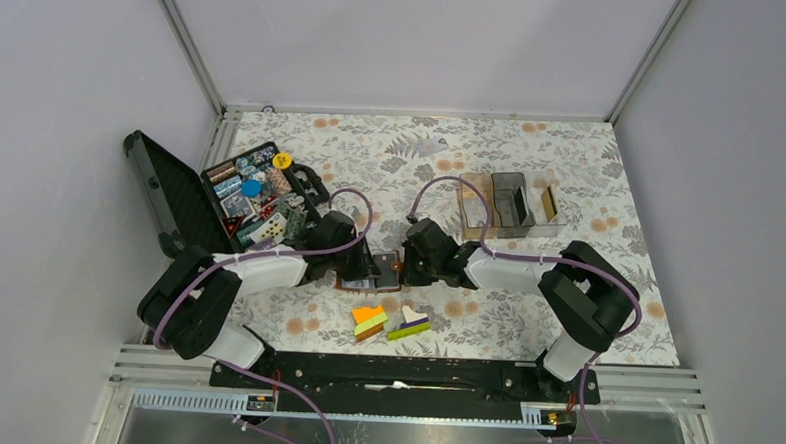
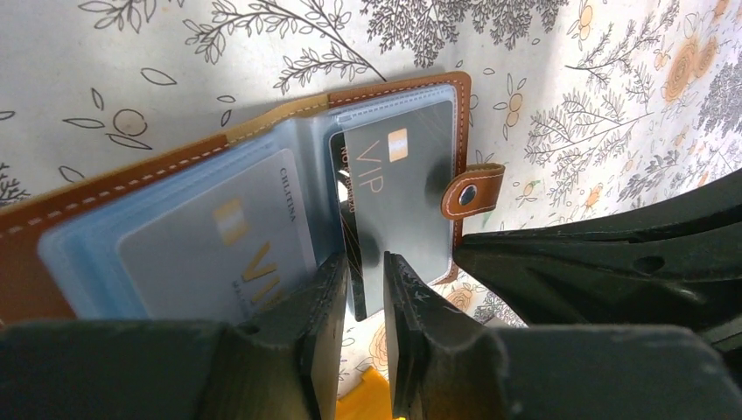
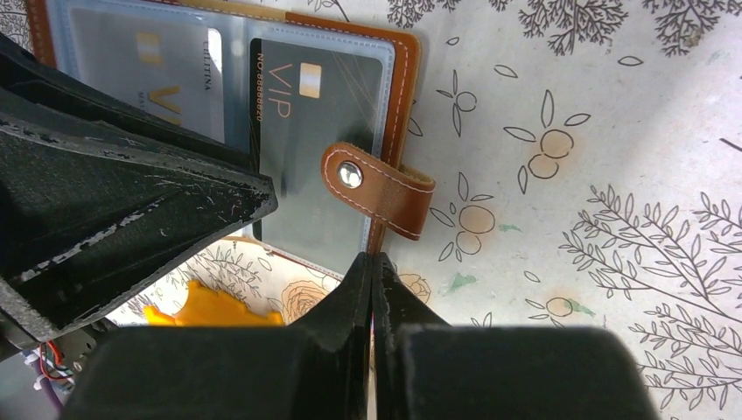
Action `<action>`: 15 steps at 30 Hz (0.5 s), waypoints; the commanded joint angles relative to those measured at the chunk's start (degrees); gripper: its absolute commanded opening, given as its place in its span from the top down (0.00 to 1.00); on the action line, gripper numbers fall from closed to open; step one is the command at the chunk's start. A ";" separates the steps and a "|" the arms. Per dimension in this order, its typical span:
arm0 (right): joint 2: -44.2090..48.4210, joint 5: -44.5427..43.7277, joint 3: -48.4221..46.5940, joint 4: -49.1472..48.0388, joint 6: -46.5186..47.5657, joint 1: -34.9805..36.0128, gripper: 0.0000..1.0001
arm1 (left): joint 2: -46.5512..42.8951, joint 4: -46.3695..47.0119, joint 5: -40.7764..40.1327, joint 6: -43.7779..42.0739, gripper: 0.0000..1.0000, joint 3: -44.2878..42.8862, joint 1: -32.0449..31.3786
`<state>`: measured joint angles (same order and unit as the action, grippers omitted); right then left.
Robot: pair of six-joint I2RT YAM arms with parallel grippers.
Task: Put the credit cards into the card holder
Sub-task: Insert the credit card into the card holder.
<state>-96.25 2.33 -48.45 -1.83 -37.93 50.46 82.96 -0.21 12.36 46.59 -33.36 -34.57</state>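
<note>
Your card holder lies open on the floral bench, at the middle of its near half, between the two arms. In the left wrist view its clear sleeves face up: a grey card sits in the left sleeve and a dark card marked VIP sits in the right one, its lower end sticking out past the sleeve. The snap tab hangs off the holder's right edge.

Your left hand is over the near edge of the holder, fingers a little apart, with the dark card's lower corner showing in the gap. You cannot tell whether they touch it. Your right hand is clenched on nothing, its tips at the holder's right edge, just below the tab.

Coloured blocks lie just nearer you than the holder. An open black case stands at the left, and clear boxes lie at the far right
</note>
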 commanded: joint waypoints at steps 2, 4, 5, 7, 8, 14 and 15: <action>3.19 -2.04 -0.62 0.52 0.69 -0.19 0.90 | -2.20 3.21 2.03 -0.52 0.72 -0.93 -0.94; 4.94 -4.23 -0.33 2.41 1.10 -0.18 0.81 | -3.99 1.96 0.34 -0.38 0.60 -0.58 -0.74; 6.62 -4.98 0.01 3.91 1.30 -0.23 0.76 | -5.22 1.51 -0.15 -0.28 0.54 -0.27 -0.58; 9.84 -6.86 0.83 5.97 1.88 -0.21 0.65 | -8.13 0.35 -0.59 -0.60 0.47 0.21 0.11; 11.56 -7.68 1.21 6.99 2.35 -0.29 0.61 | -9.49 -1.47 -0.88 -0.95 0.42 0.15 0.66; 23.13 -12.73 2.79 15.37 4.47 -0.80 0.47 | -19.05 -10.15 -1.38 -3.43 0.26 -0.21 4.61; 25.27 -13.35 3.07 16.57 4.86 -1.06 0.44 | -20.82 -12.00 -1.44 -4.07 0.23 -0.52 5.37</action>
<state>-78.35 -5.50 -46.48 7.84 -35.46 50.33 67.83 -6.15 12.14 45.15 -33.17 -31.53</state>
